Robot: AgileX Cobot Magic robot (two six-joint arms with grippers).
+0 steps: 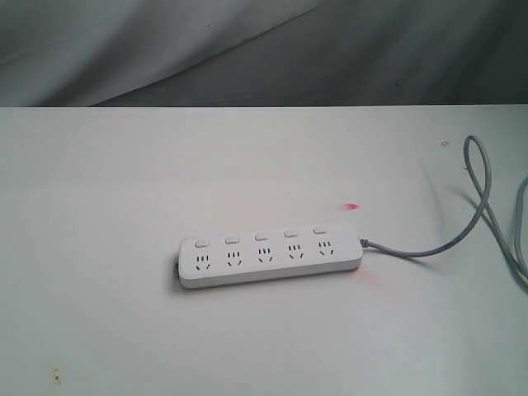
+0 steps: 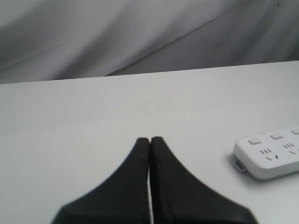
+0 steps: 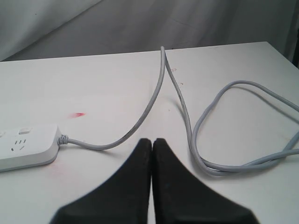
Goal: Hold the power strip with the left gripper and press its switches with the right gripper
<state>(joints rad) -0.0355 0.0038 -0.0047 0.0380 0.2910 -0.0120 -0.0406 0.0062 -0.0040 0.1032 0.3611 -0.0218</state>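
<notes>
Left gripper point(image 2: 149, 140): black fingers pressed together tip to tip, nothing between them. It sits over bare table point(image 1: 124, 181), well apart from the power strip point(image 1: 271, 261); only the strip's free end shows in the left wrist view.

Right gripper point(image 3: 152, 141): fingers likewise together, empty. It is off the strip's cord end, apart from the body, with the grey cord point(image 1: 429, 247) curving across the table just past its tips. Tips and cord do not touch.

Neither gripper shows in the exterior view.

Power strip: lies flat on the white table, sockets up, untouched. Switches point(image 1: 261, 237): five white rockers in a row along the strip's far edge, one per socket group.

There is a faint red glow point(image 1: 363, 276) on the table at the strip's cord end and a small red patch point(image 1: 352, 206) beyond that end.

The cord leaves the strip's end, then bends away in long loops to the right of the strip.

Grey creased cloth point(image 1: 247, 41) hangs behind the table, past the strip.
</notes>
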